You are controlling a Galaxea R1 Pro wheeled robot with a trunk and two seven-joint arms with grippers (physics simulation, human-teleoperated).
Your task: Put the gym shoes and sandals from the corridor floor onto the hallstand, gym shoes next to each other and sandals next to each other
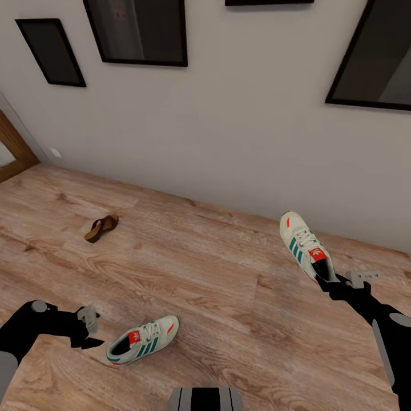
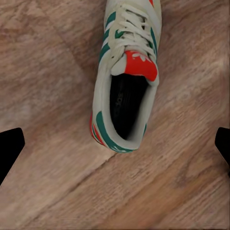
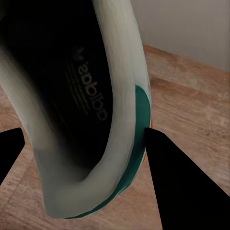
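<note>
1. Head view: right gripper (image 1: 330, 278) holds one gym shoe (image 1: 304, 245) by its heel, evidently for carrying; second gym shoe (image 1: 144, 339) lies on the corridor floor (image 1: 217, 274) just beside the left gripper (image 1: 87, 329); one sandal (image 1: 101, 228) well apart.
2. Left wrist view: jaws wide, hovering behind the heel, likely lining up.
3. Right wrist view: jaws clamp the heel collar, one fingertip (image 3: 172, 177) outside.
</note>
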